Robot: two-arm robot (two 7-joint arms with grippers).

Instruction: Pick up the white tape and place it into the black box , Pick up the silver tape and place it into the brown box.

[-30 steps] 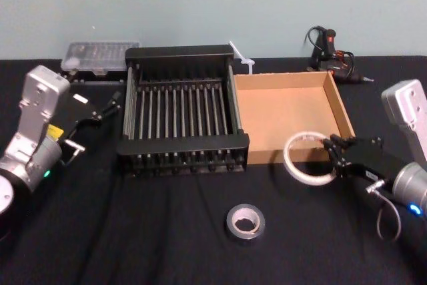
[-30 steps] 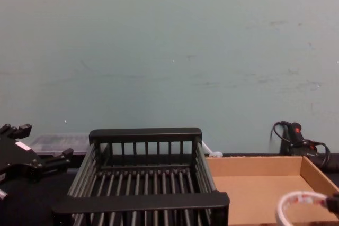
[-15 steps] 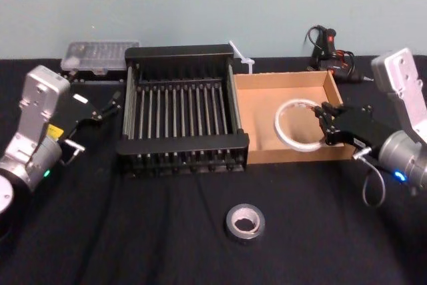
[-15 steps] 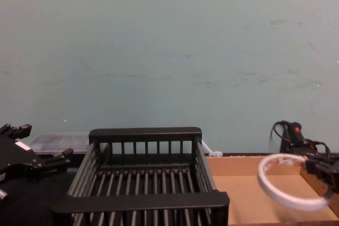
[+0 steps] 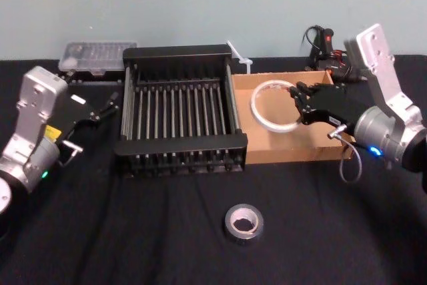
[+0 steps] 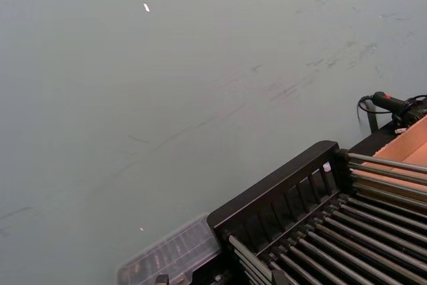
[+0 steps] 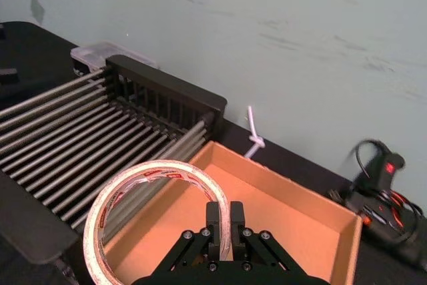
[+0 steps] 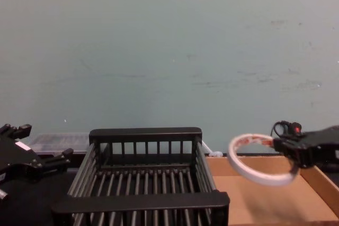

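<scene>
The white tape [image 5: 255, 106] hangs in the air over the left part of the brown box [image 5: 293, 152], tilted, with red print inside the ring [image 7: 153, 167]. My right gripper [image 5: 298, 102] is shut on the ring's right rim, its fingers [image 7: 215, 217] pinching the band. In the chest view the white tape [image 8: 233, 157] floats just right of the black box [image 8: 143, 201]. The black box [image 5: 180, 143] stands left of the cardboard tray, touching it. The silver tape [image 5: 229, 223] lies flat on the cloth in front. My left gripper [image 5: 110, 105] rests open, left of the basket.
A clear plastic case [image 5: 93, 54] sits at the back left. A black and red tool with cables [image 5: 324, 43] lies behind the brown box, and a white strip [image 5: 240, 58] sticks up behind the basket. Black cloth covers the table [image 5: 133, 231].
My right gripper has risen with the white tape and carried it back and to the left, from the tray's front right corner to above its left part. The left arm has stayed put.
</scene>
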